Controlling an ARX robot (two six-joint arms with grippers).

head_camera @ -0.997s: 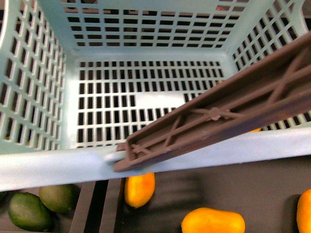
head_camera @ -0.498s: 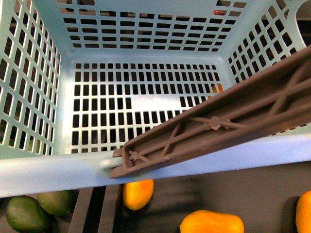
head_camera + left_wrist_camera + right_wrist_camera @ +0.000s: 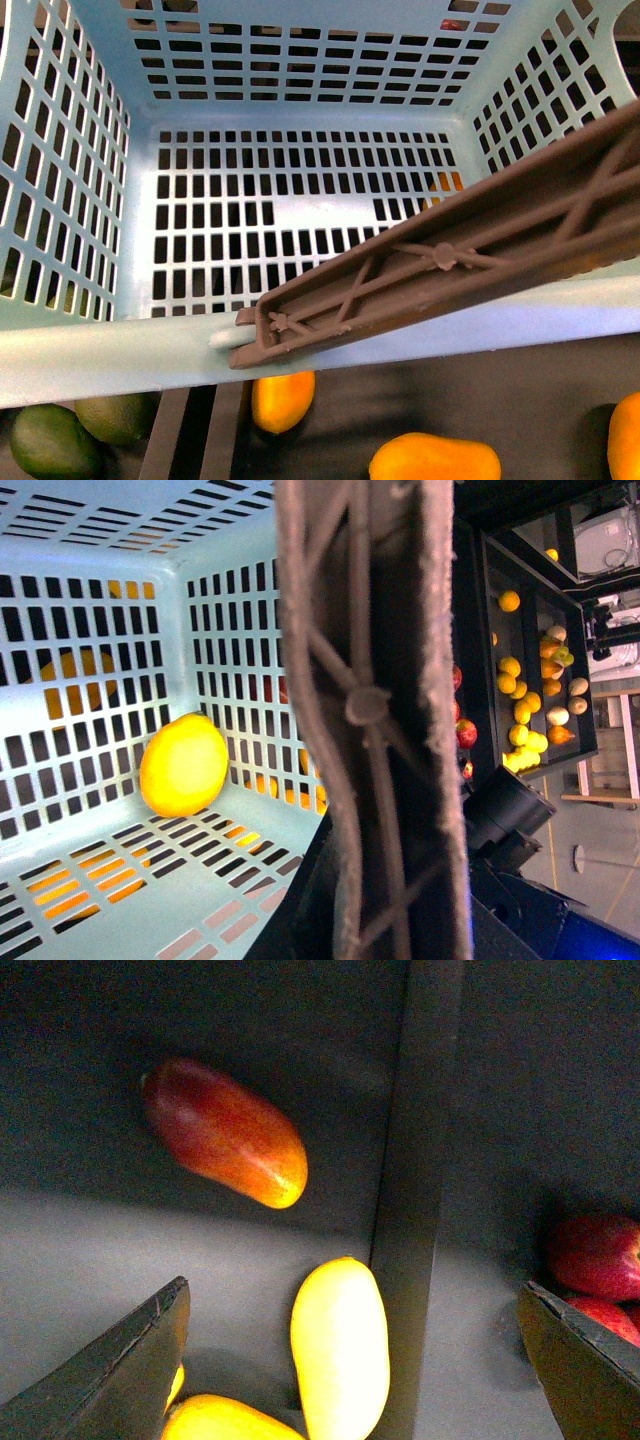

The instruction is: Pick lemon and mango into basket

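Observation:
The pale teal basket (image 3: pixel 90 360) fills the front view, its brown handle (image 3: pixel 450 255) slanting across it. In the left wrist view the lemon (image 3: pixel 183 764) lies inside the basket (image 3: pixel 90 900), against a slotted wall. My left gripper (image 3: pixel 370 910) is shut on the basket's handle (image 3: pixel 365 680). The right wrist view shows the red-to-orange mango (image 3: pixel 225 1132) lying on a dark shelf. My right gripper (image 3: pixel 352 1365) hangs open above the shelf, apart from the mango, its fingers (image 3: pixel 125 1375) wide on either side.
Plain yellow mangoes (image 3: pixel 340 1345) lie between my right gripper's fingers, beside a dark divider (image 3: pixel 410 1200). Red apples (image 3: pixel 598 1260) sit past the divider. Below the basket's near rim are green fruits (image 3: pixel 50 440) and orange-yellow mangoes (image 3: pixel 435 460). More fruit (image 3: pixel 525 695) fills a distant shelf.
The basket has barely shifted in the front view, and about as much of its floor and side walls shows. The handle stays slanted across it.

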